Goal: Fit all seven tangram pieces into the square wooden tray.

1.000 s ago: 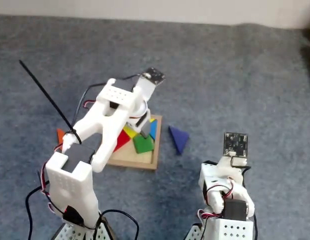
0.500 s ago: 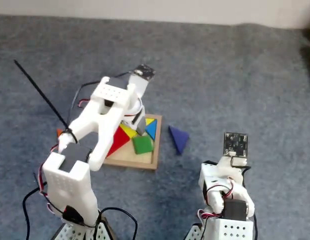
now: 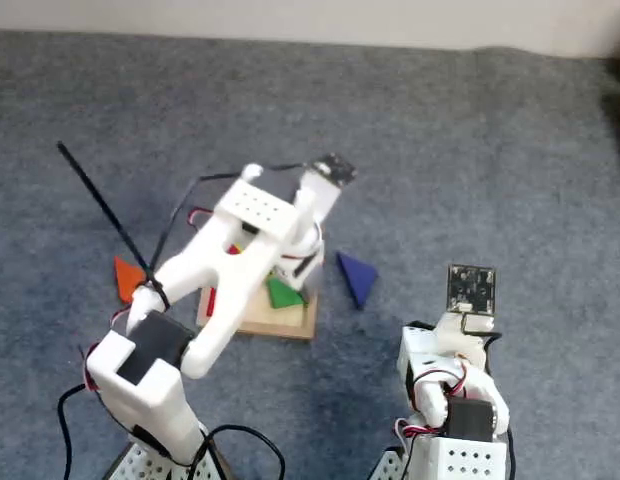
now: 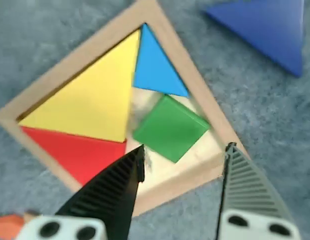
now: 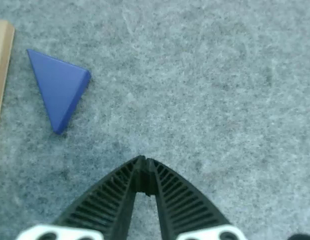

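Note:
The square wooden tray (image 4: pixel 205 97) holds a yellow triangle (image 4: pixel 92 100), a light blue triangle (image 4: pixel 155 67), a red triangle (image 4: pixel 85 155) and a green square (image 4: pixel 170 127), which lies askew in the bare corner. My left gripper (image 4: pixel 185 150) hangs open just above that corner, its fingertips on either side of the green square and holding nothing. A dark blue triangle (image 3: pixel 357 276) lies on the carpet right of the tray (image 3: pixel 280 325). An orange triangle (image 3: pixel 125 277) lies left of it. My right gripper (image 5: pixel 143 165) is shut and empty, near the table's front, short of the dark blue triangle (image 5: pixel 57 87).
Grey carpet covers the table. The left arm (image 3: pixel 230 260) hides most of the tray in the high view. A black cable tie (image 3: pixel 100 205) sticks out from that arm. Open carpet lies beyond and to the right of the dark blue triangle.
The left arm drew back over the tray, then swung right toward the tray's right side. The orange triangle is more uncovered. The right arm has not moved.

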You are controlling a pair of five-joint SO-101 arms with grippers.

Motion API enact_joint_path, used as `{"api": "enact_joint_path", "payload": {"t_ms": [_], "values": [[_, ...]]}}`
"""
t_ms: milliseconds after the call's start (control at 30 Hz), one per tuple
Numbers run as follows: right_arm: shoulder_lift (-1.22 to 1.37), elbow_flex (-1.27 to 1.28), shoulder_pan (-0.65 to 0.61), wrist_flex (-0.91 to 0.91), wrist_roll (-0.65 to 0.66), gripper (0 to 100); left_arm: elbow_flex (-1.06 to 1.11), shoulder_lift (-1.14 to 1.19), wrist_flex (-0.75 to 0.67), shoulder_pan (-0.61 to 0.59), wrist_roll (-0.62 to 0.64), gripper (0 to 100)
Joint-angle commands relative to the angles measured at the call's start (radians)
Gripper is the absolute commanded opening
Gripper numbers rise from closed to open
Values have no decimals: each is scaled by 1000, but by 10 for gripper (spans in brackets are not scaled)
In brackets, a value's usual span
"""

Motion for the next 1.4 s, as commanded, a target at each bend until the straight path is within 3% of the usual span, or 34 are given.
{"api": "enact_joint_path", "payload": {"t_ms": [0,400,967,1233,1367], "values": [[-18,148,12,-22,6,9,99,-50,-133,7,-2,245],[-18,148,12,-22,6,9,191,-50,-373,-130,-66,245],[-18,148,12,-22,6,9,189,-133,-370,-151,-57,245],[-18,148,12,-22,6,9,185,-361,-183,-162,-14,245],[-18,148,12,-22,6,9,188,-495,-35,-251,-15,245]]}}
